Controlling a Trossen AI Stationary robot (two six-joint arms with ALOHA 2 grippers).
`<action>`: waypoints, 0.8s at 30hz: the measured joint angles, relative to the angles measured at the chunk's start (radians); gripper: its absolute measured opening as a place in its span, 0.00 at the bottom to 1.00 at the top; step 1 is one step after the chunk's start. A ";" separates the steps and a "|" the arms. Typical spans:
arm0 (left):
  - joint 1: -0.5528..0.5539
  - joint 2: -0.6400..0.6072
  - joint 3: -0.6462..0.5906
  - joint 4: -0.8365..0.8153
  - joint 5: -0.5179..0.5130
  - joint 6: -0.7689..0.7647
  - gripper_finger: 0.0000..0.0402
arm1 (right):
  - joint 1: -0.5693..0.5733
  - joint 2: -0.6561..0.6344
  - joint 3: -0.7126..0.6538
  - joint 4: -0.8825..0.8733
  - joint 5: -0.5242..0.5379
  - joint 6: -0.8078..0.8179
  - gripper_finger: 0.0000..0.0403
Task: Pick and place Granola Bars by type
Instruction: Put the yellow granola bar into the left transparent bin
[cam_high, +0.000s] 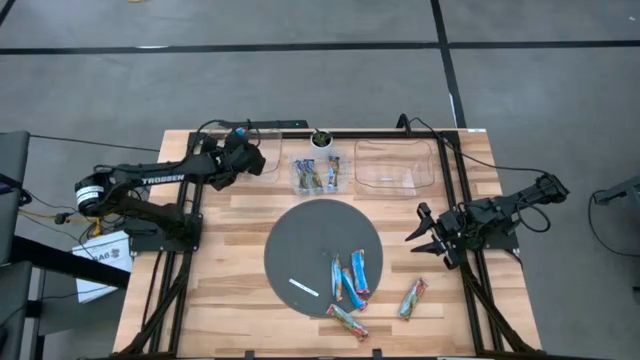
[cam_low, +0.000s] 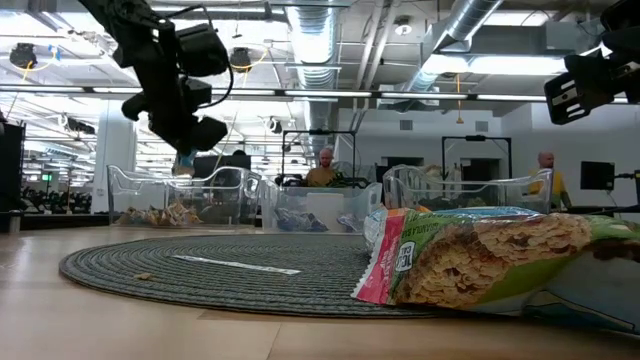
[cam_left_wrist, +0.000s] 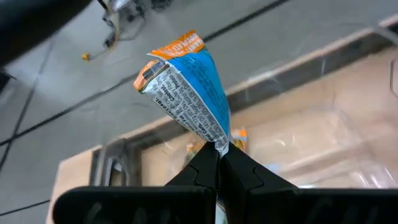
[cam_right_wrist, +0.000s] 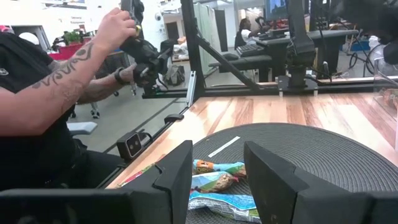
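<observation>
Left claw (cam_left_wrist: 217, 163): clamped on one end of a bright blue bar (cam_left_wrist: 186, 93), over the left clear bin (cam_high: 262, 160) at upper left of the high view.
Right claw (cam_high: 432, 236): open, empty, waiting at right.
Other bars (cam_high: 350, 280): on the mat (cam_high: 300, 235), lower centre.
Risk: pinched by its tip, the bar may swing and miss the bin.

White "TROSSEN" lettering runs along the left arm (cam_high: 160, 180).

Wooden table (cam_high: 240, 215): round grey mat (cam_high: 300, 240), three clear bins (cam_high: 395, 165) at far edge, one granola bar (cam_high: 412, 298) laid beside mat.
</observation>
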 joint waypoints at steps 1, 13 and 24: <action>0.008 0.002 -0.002 0.001 0.021 0.007 0.00 | 0.000 0.000 0.000 0.000 0.000 0.000 0.34; 0.094 0.164 0.001 0.089 0.194 0.125 0.00 | 0.000 0.000 0.000 0.000 0.000 0.000 0.34; 0.133 0.180 -0.001 0.045 0.275 0.160 0.00 | 0.000 0.000 0.000 0.000 0.000 0.000 0.34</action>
